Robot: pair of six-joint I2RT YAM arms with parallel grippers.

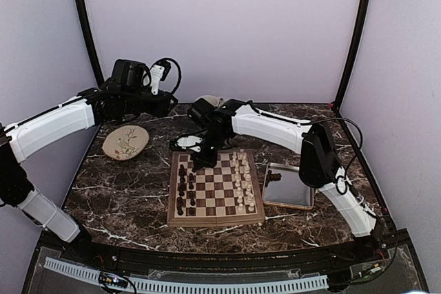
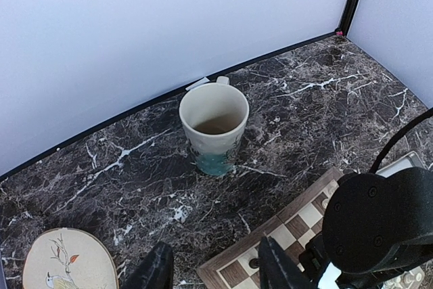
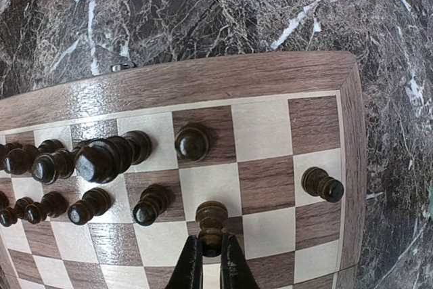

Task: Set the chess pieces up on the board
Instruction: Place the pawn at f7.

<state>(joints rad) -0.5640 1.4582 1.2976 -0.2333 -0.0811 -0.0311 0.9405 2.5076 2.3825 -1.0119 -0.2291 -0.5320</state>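
- right claw [image 3: 211, 247] pinches a dark piece [image 3: 212, 216] over the board [image 3: 203, 82], front row gap
- left claw [image 2: 215, 270] hangs half open, empty
- next, I'd guess: seat it, release

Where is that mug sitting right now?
In the left wrist view the mug stands upright on the marble table near the back wall, beyond the far edge of the chessboard and right of the oval bird plate.
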